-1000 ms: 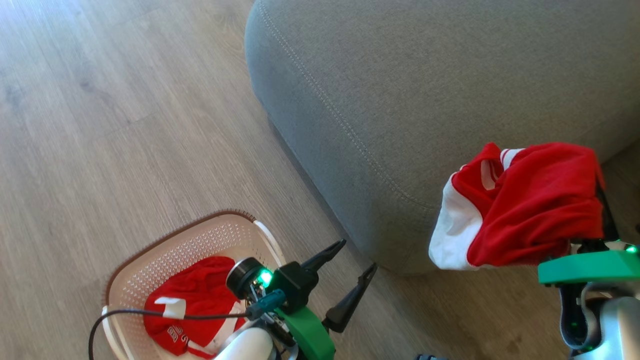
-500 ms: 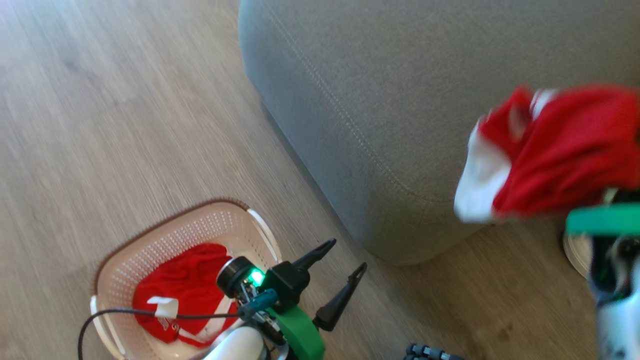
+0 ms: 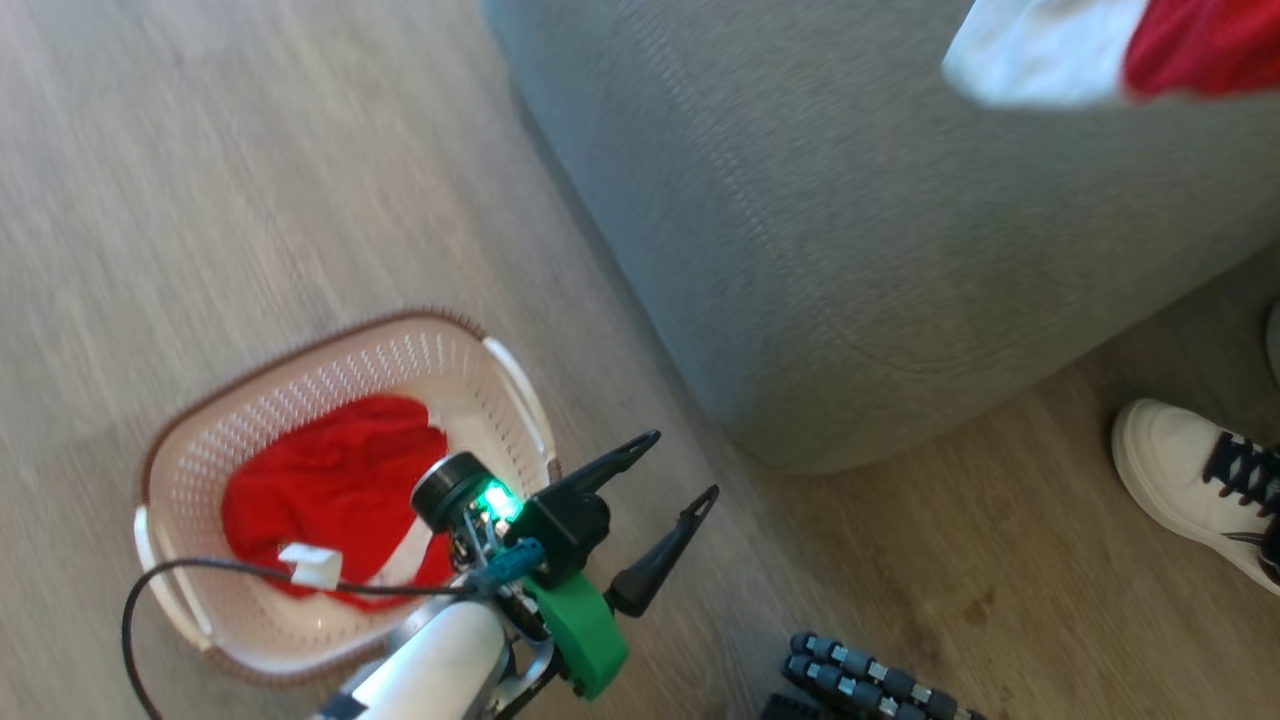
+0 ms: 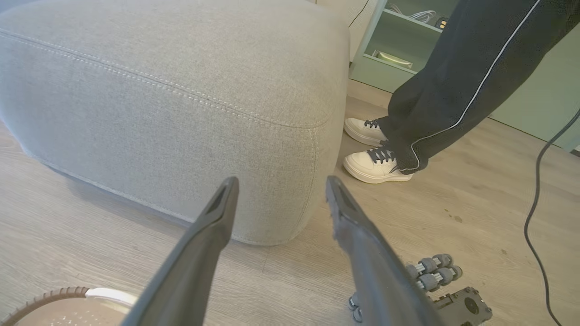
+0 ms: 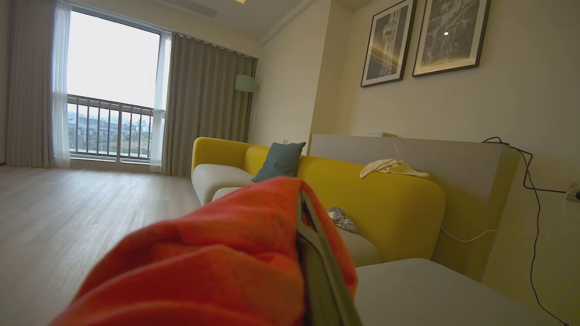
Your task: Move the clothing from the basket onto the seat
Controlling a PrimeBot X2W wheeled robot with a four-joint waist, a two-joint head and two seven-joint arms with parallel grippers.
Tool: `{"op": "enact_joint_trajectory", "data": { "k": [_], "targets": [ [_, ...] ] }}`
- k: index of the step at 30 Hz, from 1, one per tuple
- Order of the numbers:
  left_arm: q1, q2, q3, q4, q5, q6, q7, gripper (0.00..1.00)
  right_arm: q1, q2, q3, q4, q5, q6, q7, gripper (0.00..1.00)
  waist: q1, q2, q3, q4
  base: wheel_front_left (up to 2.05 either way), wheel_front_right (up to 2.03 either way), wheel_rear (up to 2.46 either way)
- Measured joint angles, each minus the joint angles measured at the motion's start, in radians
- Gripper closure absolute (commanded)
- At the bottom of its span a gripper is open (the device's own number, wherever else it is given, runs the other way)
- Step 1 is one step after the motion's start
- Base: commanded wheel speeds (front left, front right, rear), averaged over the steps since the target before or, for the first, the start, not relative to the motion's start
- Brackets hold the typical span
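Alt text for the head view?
The open left gripper hovers by the basket, which holds one red garment. A second red-and-white garment shows blurred at top right, against the grey sofa; a person's white shoe at right.

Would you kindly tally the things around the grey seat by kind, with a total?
Red garments: 2
Basket: 1
Grey seat: 1
White shoes: 2
Total: 6
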Motion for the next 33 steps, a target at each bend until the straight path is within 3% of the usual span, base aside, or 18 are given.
{"op": "enact_joint_trajectory", "data": {
  "k": [10, 17, 33],
  "targets": [
    [-0.080, 0.048, -0.058, -0.017, 0.000, 0.000, 0.000, 0.00, -0.295, -0.124, -0.043, 0.366, 0.048, 0.000, 0.000, 1.00, 0.0000, 0.0000, 0.129, 0.098, 0.00, 0.00, 0.00],
    [-0.101, 0.053, -0.076, -0.036, 0.000, 0.000, 0.000, 0.00, -0.380, -0.148, -0.033, 0.678, 0.056, 0.000, 0.000, 1.00, -0.0001, 0.0000, 0.193, 0.162, 0.00, 0.00, 0.00],
    [-0.144, 0.054, -0.068, -0.048, 0.007, 0.000, 0.000, 0.00, -0.423, -0.152, 0.026, 0.924, -0.013, 0.000, 0.000, 1.00, -0.0001, 0.0000, 0.274, 0.246, 0.00, 0.00, 0.00]
  ]
}}
